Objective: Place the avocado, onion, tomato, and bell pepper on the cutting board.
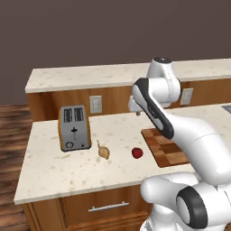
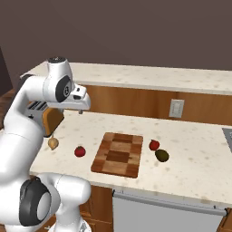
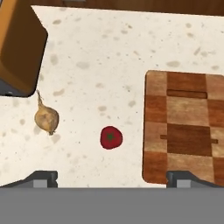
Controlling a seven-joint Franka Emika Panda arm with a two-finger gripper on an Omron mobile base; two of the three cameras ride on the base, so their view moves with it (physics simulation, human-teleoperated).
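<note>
The gripper [image 3: 111, 177] hangs high over a speckled counter [image 3: 109, 52], its two fingers spread wide apart and holding nothing. Almost midway between the fingertips and a little ahead of them lies a small red fruit [image 3: 111, 137], probably the tomato. Beyond the left finger sits the onion [image 3: 47, 119], its dry stalk pointing toward a toaster [image 3: 17, 43]. Beyond the right finger lies the checkered cutting board [image 3: 186, 127], bare. In the right base view, the avocado [image 2: 161, 155] and another red fruit [image 2: 154, 145] rest just to the right of the board. The onion looks light, firm and papery-slick; gripping across its round belly, not the stalk, seems safest.
</note>
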